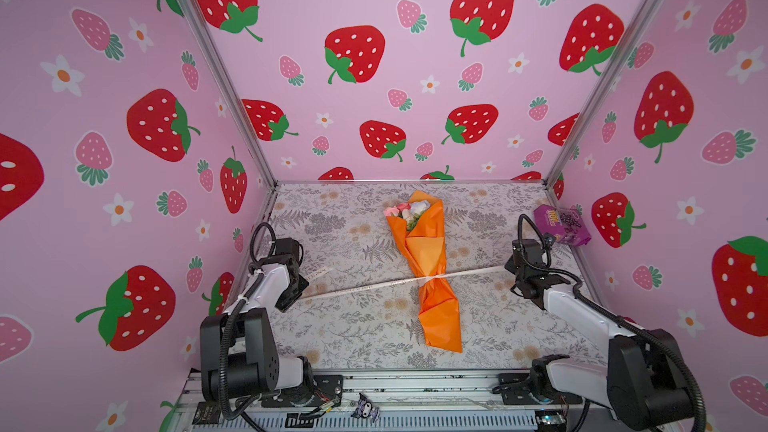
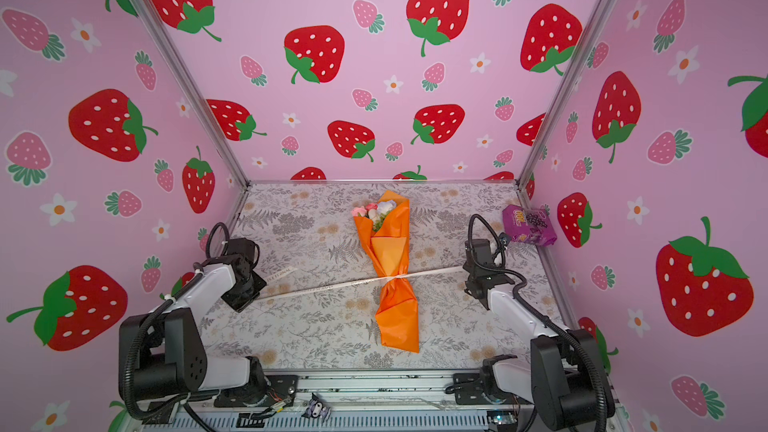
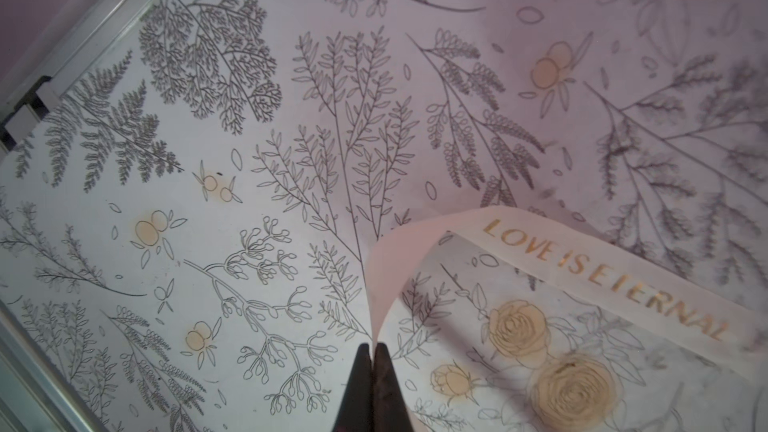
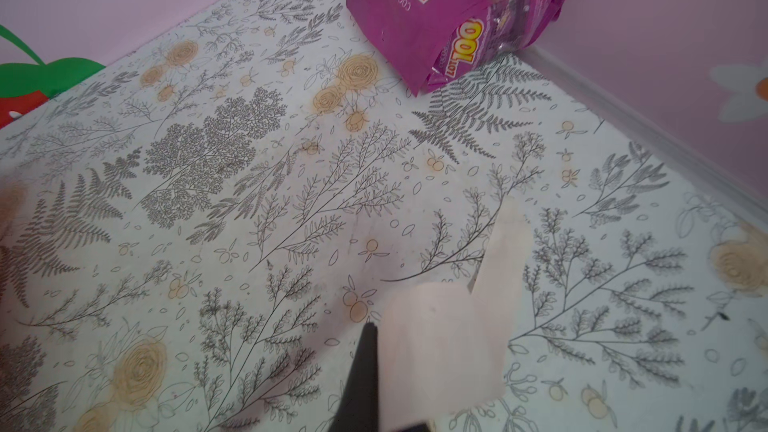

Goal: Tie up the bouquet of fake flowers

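While ribbon [image 1: 365, 287] cinches the bouquet [image 1: 428, 243], a purple packet [image 1: 561, 224] lies apart.

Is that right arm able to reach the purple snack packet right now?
Probably not yet: the way to the packet is free, but its end effector is shut on the ribbon around the bouquet.

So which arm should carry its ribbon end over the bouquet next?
Left, probably. The left end effector is shut on the ribbon with a long lettered tail spare and more ribbon out to the bouquet; the right end effector grips nearer the tip.
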You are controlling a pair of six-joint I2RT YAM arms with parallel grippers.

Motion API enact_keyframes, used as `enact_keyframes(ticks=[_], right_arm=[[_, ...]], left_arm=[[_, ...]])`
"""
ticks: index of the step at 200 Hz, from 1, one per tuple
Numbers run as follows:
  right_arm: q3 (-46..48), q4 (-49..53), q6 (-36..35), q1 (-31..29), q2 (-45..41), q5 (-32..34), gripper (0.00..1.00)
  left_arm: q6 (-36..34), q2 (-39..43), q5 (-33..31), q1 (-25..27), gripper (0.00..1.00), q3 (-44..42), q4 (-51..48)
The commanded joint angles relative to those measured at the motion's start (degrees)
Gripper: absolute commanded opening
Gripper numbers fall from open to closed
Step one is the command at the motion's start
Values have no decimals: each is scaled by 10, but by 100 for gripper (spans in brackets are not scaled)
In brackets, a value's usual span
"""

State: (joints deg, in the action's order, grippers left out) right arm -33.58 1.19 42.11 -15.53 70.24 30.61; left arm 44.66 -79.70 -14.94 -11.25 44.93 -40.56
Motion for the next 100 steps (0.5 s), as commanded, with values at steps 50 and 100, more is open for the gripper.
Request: enact_keyframes(ticks=[50, 100], right_arm=[[-56, 9, -96, 93, 20, 54, 0], [-81, -1, -139, 145, 42, 69, 0]], left_arm=[[3, -55, -109, -49, 0, 27, -29], [24, -59, -205, -12, 0, 52, -86]])
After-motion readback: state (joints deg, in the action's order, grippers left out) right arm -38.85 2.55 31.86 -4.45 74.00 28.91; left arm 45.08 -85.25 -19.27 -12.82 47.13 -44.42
